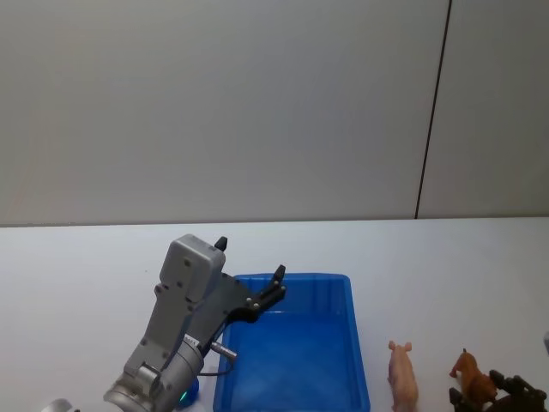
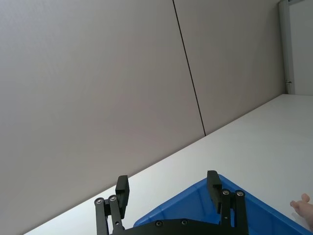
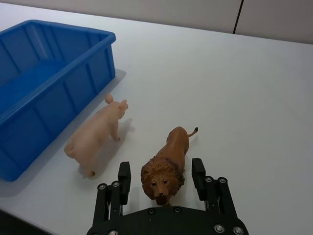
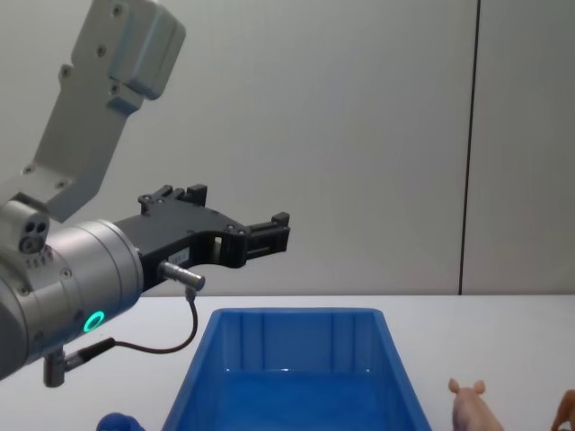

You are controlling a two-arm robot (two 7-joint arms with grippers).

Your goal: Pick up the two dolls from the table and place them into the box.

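Two dolls stand on the white table (image 1: 86,257) to the right of the blue box (image 1: 292,279). The pale pink pig (image 1: 401,375) is nearer the box (image 3: 49,83); the reddish-brown maned animal (image 1: 472,378) is beyond it. My right gripper (image 3: 161,172) is open, low over the table, with its fingers (image 3: 124,176) on either side of the brown animal's (image 3: 168,159) head, a small gap showing on both sides. The pig (image 3: 95,137) stands just beside it. My left gripper (image 1: 249,262) hangs open and empty above the box's left side.
The box's (image 2: 254,208) floor is bare. A small blue object (image 4: 117,422) lies by the left arm's base. A grey wall with a dark vertical seam (image 1: 433,112) closes the table's far edge. Bare tabletop stretches right of the dolls (image 3: 244,98).
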